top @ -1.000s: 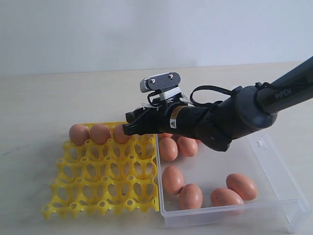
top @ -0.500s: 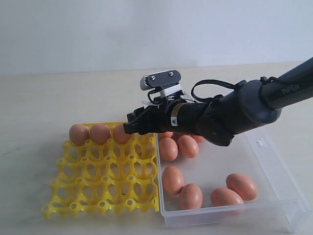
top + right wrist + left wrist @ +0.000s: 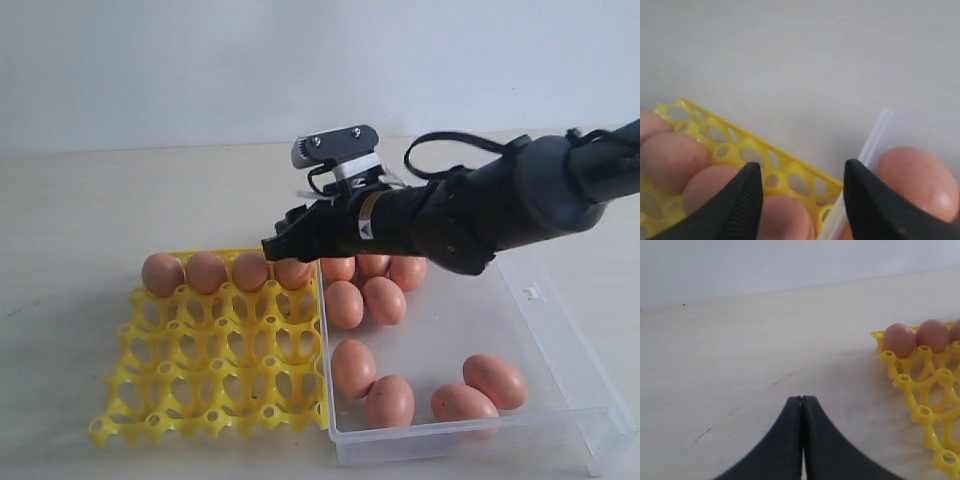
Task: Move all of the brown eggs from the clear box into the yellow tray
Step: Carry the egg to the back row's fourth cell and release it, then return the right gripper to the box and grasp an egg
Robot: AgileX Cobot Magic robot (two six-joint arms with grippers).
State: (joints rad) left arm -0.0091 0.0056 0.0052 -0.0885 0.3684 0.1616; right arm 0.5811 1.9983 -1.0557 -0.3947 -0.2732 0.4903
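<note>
Off beyond the outer corner of the yellow tray (image 3: 200, 420), the left gripper (image 3: 801, 401) is pointing across bare table (image 3: 740, 355). Its two black fingers are pressing flat together with nothing between them. Four brown eggs (image 3: 206, 271) are sitting side by side in the tray's far row, and every other cup in view is standing empty. Just above the fourth egg (image 3: 293, 272), at the tray's box-side end, the right gripper (image 3: 283, 243) is hanging with its fingers spread wide and holding nothing. That egg is lying below the gap, apparently untouched. Right beside the tray, the clear box (image 3: 455, 325) is holding nine eggs that I can count. Five are crowding its far end next to the tray's occupied row and four are lying nearer the front, though the arm may be hiding more. Each egg is probably light, rigid yet brittle, and smooth enough to slip. The next pick is therefore calling for a gentle pinch across an egg's broad middle, not its ends.
</note>
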